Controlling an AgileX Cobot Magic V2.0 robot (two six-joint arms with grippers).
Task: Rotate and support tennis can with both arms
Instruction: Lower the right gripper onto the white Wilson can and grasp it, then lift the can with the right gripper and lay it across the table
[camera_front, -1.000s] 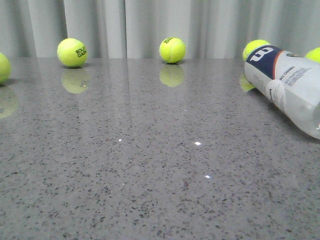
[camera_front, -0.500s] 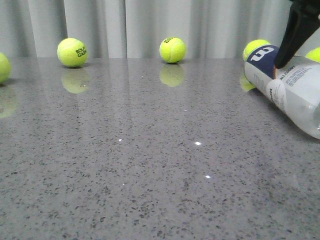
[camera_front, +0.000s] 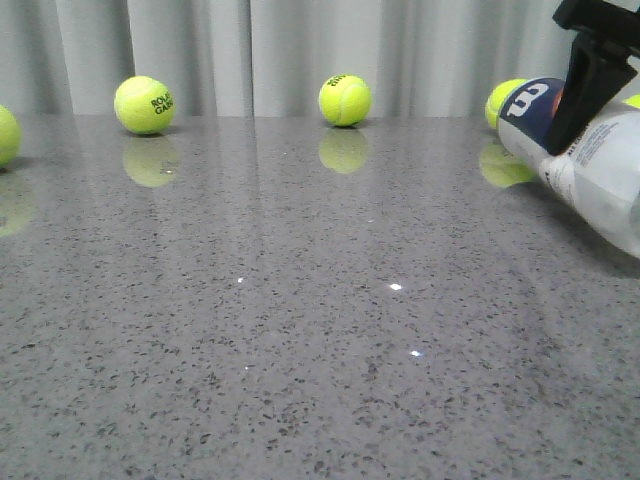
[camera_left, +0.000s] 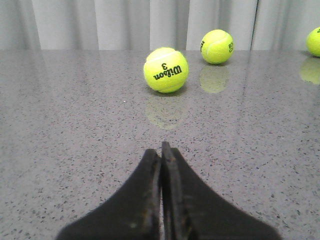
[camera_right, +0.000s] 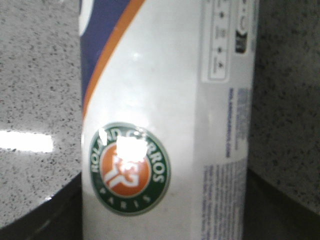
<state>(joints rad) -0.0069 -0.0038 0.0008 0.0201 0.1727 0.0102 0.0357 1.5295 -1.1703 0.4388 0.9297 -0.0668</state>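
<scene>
The tennis can (camera_front: 612, 172) lies tilted at the far right of the grey table, its navy end toward the curtain and raised a little. My right gripper (camera_front: 572, 125) reaches down from the top right across the can's navy and orange band. In the right wrist view the can (camera_right: 165, 100) fills the gap between the two dark fingers (camera_right: 35, 222), Roland Garros emblem facing the camera; the gripper (camera_right: 162, 217) is closed on the can's sides. My left gripper (camera_left: 161, 152) is shut and empty, low over bare table, and out of the front view.
Yellow-green tennis balls lie along the back by the curtain (camera_front: 145, 105), (camera_front: 345, 100), one at the left edge (camera_front: 5, 135), and one just behind the can (camera_front: 508, 97). A Wilson 3 ball (camera_left: 166, 70) lies ahead of the left gripper, another behind it (camera_left: 217, 46).
My right gripper has come down from the top right onto the can. The can's navy end has risen and shifted slightly right. The balls have not moved.
</scene>
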